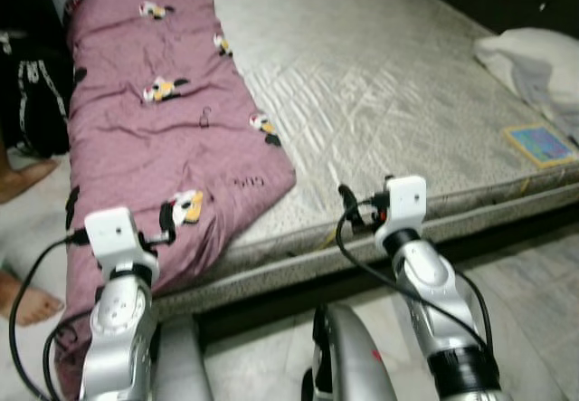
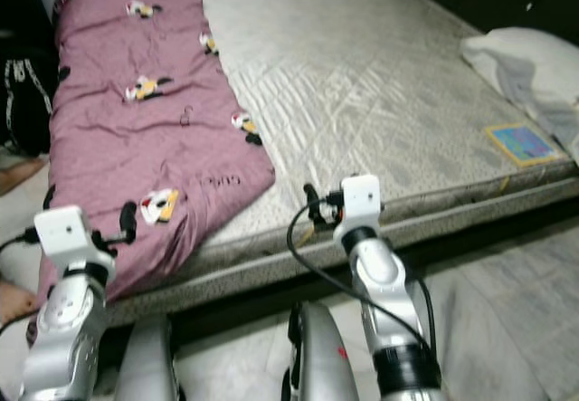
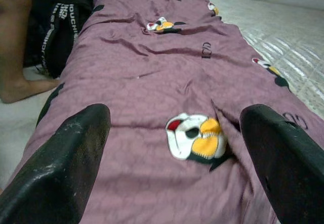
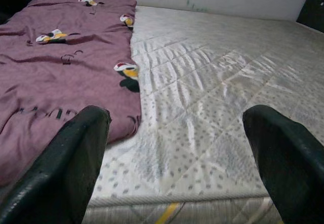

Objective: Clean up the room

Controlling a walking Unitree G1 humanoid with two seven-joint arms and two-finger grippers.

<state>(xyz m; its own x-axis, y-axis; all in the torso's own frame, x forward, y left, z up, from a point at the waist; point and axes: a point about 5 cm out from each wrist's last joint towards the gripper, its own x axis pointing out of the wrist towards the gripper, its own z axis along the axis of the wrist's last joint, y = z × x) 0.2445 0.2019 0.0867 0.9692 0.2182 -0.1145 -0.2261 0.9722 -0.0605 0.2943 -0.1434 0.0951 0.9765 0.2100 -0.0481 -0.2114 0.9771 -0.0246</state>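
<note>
A mauve cartoon-print quilt (image 1: pixel 163 120) lay lengthwise along the bed's (image 1: pixel 380 84) left edge, its near end spilling over the foot corner directly ahead of the left hand (image 3: pixel 177 153), fingers spread wide; the right hand (image 4: pixel 177 158), equally open, faced bare mattress beside it.

The purple blanket (image 1: pixel 154 138) hangs over the near edge of the mattress (image 1: pixel 380 84), so its lower end is hidden behind the left arm. Beside the blanket, a person's foot (image 1: pixel 27 303) is cut off by the picture's edge. The small print on the flat booklet (image 1: pixel 539 142) near the mattress corner is too small to read. A black bag (image 1: pixel 36 102) beyond the blanket is only partly seen.
</note>
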